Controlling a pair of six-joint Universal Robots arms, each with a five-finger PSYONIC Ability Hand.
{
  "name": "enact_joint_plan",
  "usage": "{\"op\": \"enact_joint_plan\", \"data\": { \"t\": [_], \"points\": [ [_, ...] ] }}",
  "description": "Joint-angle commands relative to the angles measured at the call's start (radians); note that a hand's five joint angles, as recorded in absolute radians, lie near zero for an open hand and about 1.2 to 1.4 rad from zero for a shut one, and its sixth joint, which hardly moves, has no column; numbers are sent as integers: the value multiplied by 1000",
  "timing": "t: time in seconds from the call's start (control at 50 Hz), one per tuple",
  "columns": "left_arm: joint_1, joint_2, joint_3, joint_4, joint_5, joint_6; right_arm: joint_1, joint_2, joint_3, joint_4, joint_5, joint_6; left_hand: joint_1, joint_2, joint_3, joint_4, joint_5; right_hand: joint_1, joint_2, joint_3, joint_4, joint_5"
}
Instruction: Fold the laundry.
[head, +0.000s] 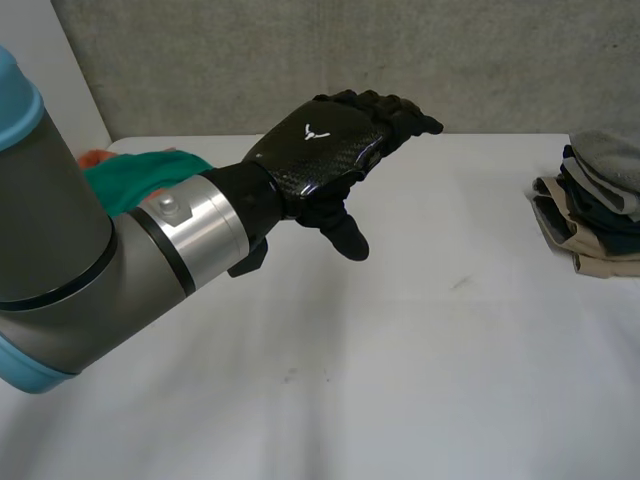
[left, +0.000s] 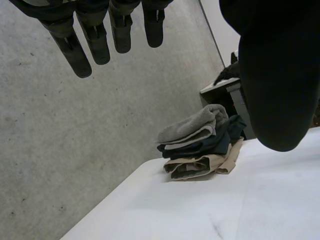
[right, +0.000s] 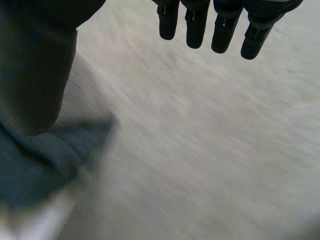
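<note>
1. While the left hand (head: 325, 150) hangs empty with fingers straight above the table (head: 400, 360), upper middle of the frame, a folded stack (head: 598, 205) sits at the right edge.
2. Green cloth (head: 140, 180) lies upper left, behind the arm (head: 60, 260).
3. Right hand (right: 222, 30): fingers straight, holding nothing.

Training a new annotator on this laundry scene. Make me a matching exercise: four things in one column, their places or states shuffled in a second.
1 left hand
2 green cloth
3 grey cloth
4 beige garment

A bottom of the folded stack
B open, above the table
C top of the folded stack
D partly behind the left arm

Pairs: 1-B, 2-D, 3-C, 4-A
</note>
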Motion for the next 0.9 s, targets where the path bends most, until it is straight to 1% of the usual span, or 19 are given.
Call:
{"op": "enact_joint_plan", "data": {
  "t": [0.02,0.04,0.06,0.16,0.18,0.24,0.26,0.28,0.32,0.36,0.4,0.42,0.44,0.52,0.56,0.64,0.74,0.8,0.9],
  "points": [
    [7,31,3,-1,-3,-3,-39,-109,-29,95,387,-393,28,16,8,18,-1,-56,-41,-41,-43,-44],
    [8,34,5,0,-5,-3,-16,-135,-37,65,433,-387,28,16,8,18,-1,-56,-41,-41,-43,-44],
    [10,39,5,0,-9,-2,1,-152,-37,43,444,-376,28,16,8,18,-1,-56,-41,-41,-43,-44],
    [53,70,14,3,-98,1,125,-288,40,-118,431,-272,28,16,8,18,-1,-56,-41,-41,-43,-44],
    [85,76,17,3,-141,3,150,-314,63,-144,423,-254,22,10,3,12,-7,-56,-41,-41,-43,-44],
    [143,79,18,7,-195,7,266,-406,159,-254,383,-183,16,4,-3,6,-13,-56,-41,-41,-43,-44],
    [187,76,18,13,-221,12,297,-426,186,-280,371,-169,16,4,-3,6,-13,-56,-41,-41,-43,-44],
    [210,74,18,20,-230,12,367,-455,244,-328,351,-148,13,1,-6,4,-16,-56,-41,-41,-43,-44],
    [259,67,17,36,-239,14,435,-476,301,-371,328,-137,13,1,-6,3,-16,-56,-41,-41,-43,-44],
    [348,30,11,69,-241,41,543,-488,379,-423,299,-137,13,1,-6,3,-16,-56,-41,-41,-43,-44],
    [405,-13,9,95,-241,79,617,-486,417,-431,290,-140,13,1,-6,3,-16,-56,-41,-41,-43,-44],
    [456,-62,12,120,-241,130,654,-483,436,-435,288,-140,16,4,-3,6,-13,-56,-41,-41,-43,-44],
    [479,-89,15,131,-241,157,723,-479,474,-437,288,-148,16,4,-3,6,-13,-56,-41,-41,-43,-44],
    [568,-243,49,178,-235,306,840,-442,535,-400,291,-187,25,13,5,15,-4,-56,-41,-41,-43,-44],
    [599,-351,89,188,-226,384,871,-408,548,-373,293,-214,28,16,8,18,-1,-56,-41,-41,-43,-44],
    [631,-505,162,189,-174,467,905,-338,566,-298,308,-293,45,33,26,36,16,-56,-41,-41,-43,-44],
    [669,-619,207,195,-65,471,903,-304,588,-216,351,-376,122,110,102,112,92,-56,-41,-41,-43,-44],
    [674,-657,216,198,-5,471,900,-304,598,-208,357,-384,183,171,164,173,154,-56,-41,-41,-43,-44],
    [671,-671,215,230,25,468,891,-302,620,-208,356,-381,266,253,246,256,236,-56,-41,-41,-43,-44]
  ]
}}
